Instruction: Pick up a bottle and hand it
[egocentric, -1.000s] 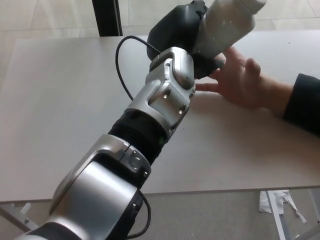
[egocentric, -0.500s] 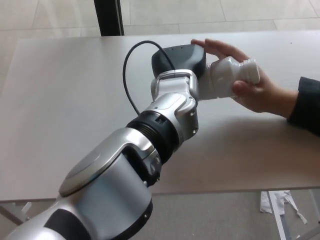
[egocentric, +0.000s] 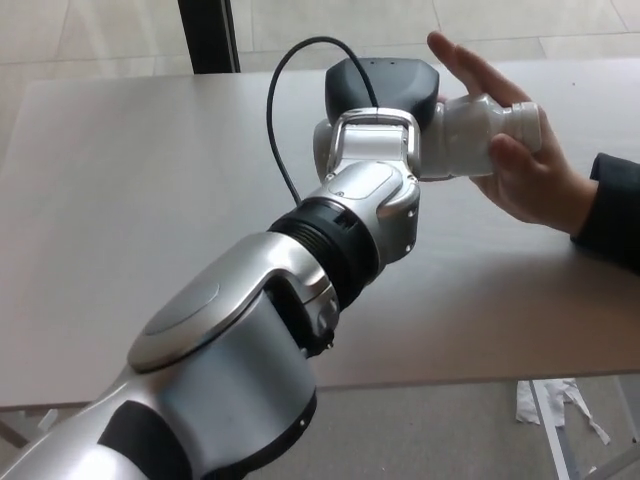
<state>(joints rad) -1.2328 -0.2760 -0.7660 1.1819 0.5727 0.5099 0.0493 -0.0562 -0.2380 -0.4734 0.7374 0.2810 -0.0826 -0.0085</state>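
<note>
The robot's left hand (egocentric: 385, 90), a black block at the end of a long silver forearm that runs in from the 7 o'clock corner, sits near the far edge of the pale grey rectangular table (egocentric: 130, 200), at about 1 o'clock from the picture's middle. It is clenched around the base end of a white translucent plastic bottle (egocentric: 470, 135), which lies on its side above the tabletop with its ribbed neck and cap pointing toward 3 o'clock. A person's bare hand (egocentric: 520, 160), coming from a dark sleeve (egocentric: 610, 215) at the 3 o'clock edge, cups the same bottle: fingers stretch over its far side toward 12 o'clock, and the thumb presses on its near side by the neck, so bottle, robot hand and person's hand all touch. A black cable (egocentric: 285, 110) loops up from the wrist toward 11 o'clock and back down onto the top of the hand. The tabletop to the arm's 9 o'clock side is bare and wide. The table's near edge crosses low at 5 o'clock, with floor and scraps of white paper (egocentric: 560, 410) beyond it. A dark post (egocentric: 208, 35) stands behind the far edge at 11 o'clock. The right hand is out of sight.
</note>
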